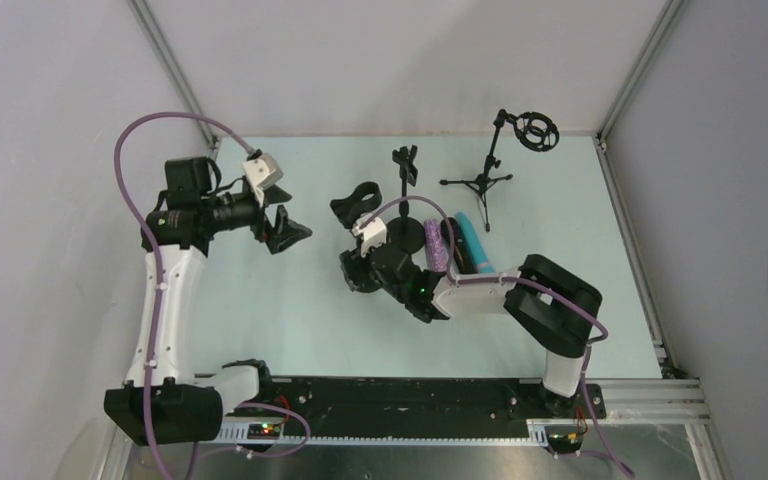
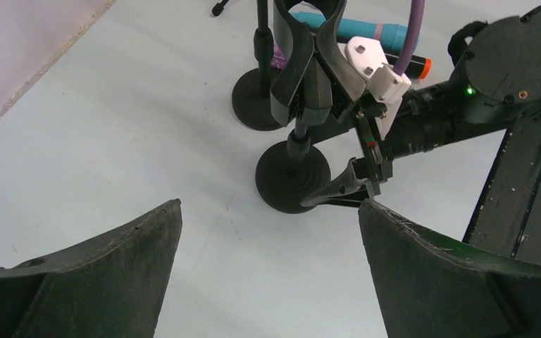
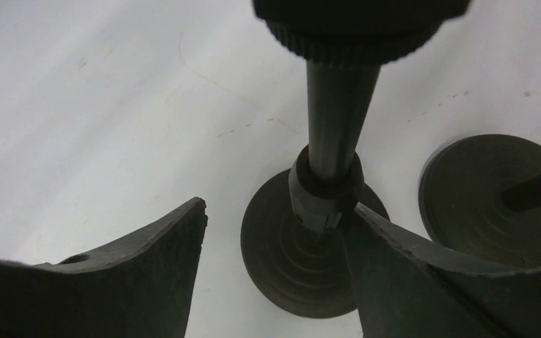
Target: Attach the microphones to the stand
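Observation:
Three microphones lie side by side on the table right of centre: a purple glittery one (image 1: pixel 434 246), a black one (image 1: pixel 452 244) with an orange end (image 2: pixel 423 68), and a teal one (image 1: pixel 474 243). A short black stand with a clip holder (image 1: pixel 356 204) stands on a round base (image 2: pixel 292 176). My right gripper (image 1: pixel 352 272) is open at that stand's pole (image 3: pixel 331 141); its right finger sits against the pole's collar, its left finger is apart. My left gripper (image 1: pixel 288 230) is open and empty, left of the stand, above bare table.
A second stand with a round base (image 1: pixel 407 236) stands just behind the first. A tripod stand (image 1: pixel 478 184) with a ring shock mount (image 1: pixel 537 130) is at the back right. Enclosure walls border the table. The right arm's purple cable (image 2: pixel 408 35) loops over the stands.

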Robot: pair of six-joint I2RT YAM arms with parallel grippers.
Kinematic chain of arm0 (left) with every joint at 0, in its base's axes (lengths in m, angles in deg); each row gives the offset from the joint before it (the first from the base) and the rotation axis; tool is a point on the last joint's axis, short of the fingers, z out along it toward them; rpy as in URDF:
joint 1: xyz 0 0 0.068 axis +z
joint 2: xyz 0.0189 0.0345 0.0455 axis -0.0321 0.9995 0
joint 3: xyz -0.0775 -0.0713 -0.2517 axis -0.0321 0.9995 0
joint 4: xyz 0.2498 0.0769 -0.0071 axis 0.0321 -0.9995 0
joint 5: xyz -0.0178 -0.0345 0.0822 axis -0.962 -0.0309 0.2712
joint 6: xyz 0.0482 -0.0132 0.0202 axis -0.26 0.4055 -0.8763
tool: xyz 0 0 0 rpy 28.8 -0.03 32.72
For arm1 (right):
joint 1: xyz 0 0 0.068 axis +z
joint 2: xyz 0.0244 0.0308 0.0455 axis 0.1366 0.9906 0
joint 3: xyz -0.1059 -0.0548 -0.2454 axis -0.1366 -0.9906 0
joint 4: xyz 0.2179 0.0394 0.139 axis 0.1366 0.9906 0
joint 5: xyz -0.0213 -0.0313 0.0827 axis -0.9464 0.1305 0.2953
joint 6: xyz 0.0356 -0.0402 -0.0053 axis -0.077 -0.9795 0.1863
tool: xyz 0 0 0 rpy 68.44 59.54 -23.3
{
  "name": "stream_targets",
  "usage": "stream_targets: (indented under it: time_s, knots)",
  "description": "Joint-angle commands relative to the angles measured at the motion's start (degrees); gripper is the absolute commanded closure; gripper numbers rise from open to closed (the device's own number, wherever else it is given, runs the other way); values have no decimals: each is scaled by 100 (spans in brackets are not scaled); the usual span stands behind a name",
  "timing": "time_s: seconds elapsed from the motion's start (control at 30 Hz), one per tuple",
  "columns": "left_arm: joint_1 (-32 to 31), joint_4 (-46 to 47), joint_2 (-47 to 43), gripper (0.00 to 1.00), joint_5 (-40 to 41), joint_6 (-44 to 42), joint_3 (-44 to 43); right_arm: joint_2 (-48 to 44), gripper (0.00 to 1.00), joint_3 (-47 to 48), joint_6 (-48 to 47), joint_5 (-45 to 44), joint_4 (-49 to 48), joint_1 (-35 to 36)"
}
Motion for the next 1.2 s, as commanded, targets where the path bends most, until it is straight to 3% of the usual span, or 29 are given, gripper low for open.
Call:
stream_targets:
  time_s: [0.0,0.03,0.1,0.13,0.2,0.27,0.53,0.6,0.7,0.83,0.97,1.07,1.17]
  knots:
    - [51,81,31,0,-102,116,-156,263,31,206,-198,-776,-883,107]
    - [53,82,17,0,-109,110,-147,336,33,214,-260,-828,-1001,127]
    - [54,82,-41,0,-131,105,-114,444,48,219,-347,-953,-1144,201]
    - [50,81,-76,0,-137,118,-106,465,65,224,-398,-1038,-1166,266]
    - [51,84,-132,0,-158,119,-66,519,87,250,-497,-1433,-1175,422]
    - [53,81,-177,0,-190,122,-23,524,99,256,-584,-1900,-1171,624]
    - [49,81,-609,0,-255,63,265,806,100,687,-893,-3928,-1285,1565]
    - [49,80,-789,0,-238,-14,372,1118,100,892,-1305,-4525,-1754,1775]
    - [48,85,-1030,0,-176,-30,464,1522,97,1084,-1953,-5051,-2493,1969]
    - [54,83,-1220,0,-131,-71,522,1687,95,1185,-1723,-5472,-2517,2002]
    - [53,81,-1194,0,-190,-76,508,1331,92,1205,-507,-5451,-1195,1956]
    - [49,85,-1079,0,-289,-52,458,1056,85,1368,639,-5163,629,1861]
    - [50,81,-1027,0,-414,-53,425,934,80,1523,1126,-4986,1300,1843]
